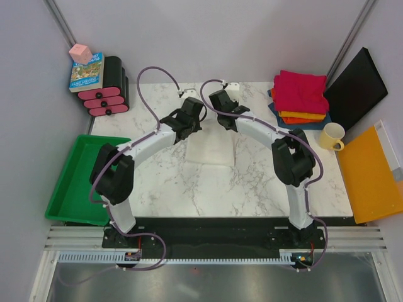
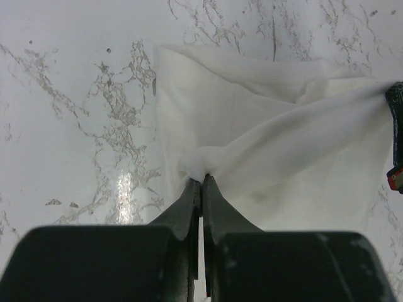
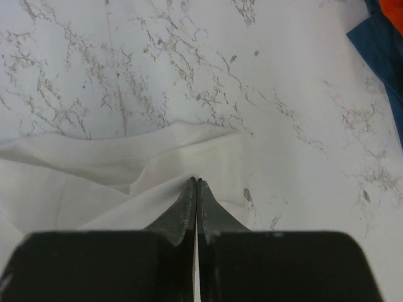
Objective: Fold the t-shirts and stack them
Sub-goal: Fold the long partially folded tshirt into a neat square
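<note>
An off-white t-shirt point(image 1: 212, 152) lies partly folded on the marble table point(image 1: 189, 195), between the two arms. My left gripper point(image 2: 203, 177) is shut on a bunched pinch of its cloth point(image 2: 264, 138), which pulls taut toward the tips. At the shirt's far right edge point(image 3: 126, 176) my right gripper point(image 3: 196, 180) is also shut on a fold. From above, both the left gripper point(image 1: 191, 129) and the right gripper point(image 1: 227, 123) sit over the shirt's far edge. Folded t-shirts are stacked at the back right: magenta point(image 1: 302, 90) on top, orange point(image 1: 303, 117) below, dark blue point(image 1: 276, 108) at the bottom.
A green tray point(image 1: 74, 182) sits on the table, at its left edge. A yellow mug point(image 1: 331, 136) stands near the stack, with an orange-yellow board point(image 1: 371, 173) and a black board point(image 1: 356, 82) to the right. A book point(image 1: 86, 72), a pink cube point(image 1: 80, 53) and black-pink holders point(image 1: 112, 88) are at the back left.
</note>
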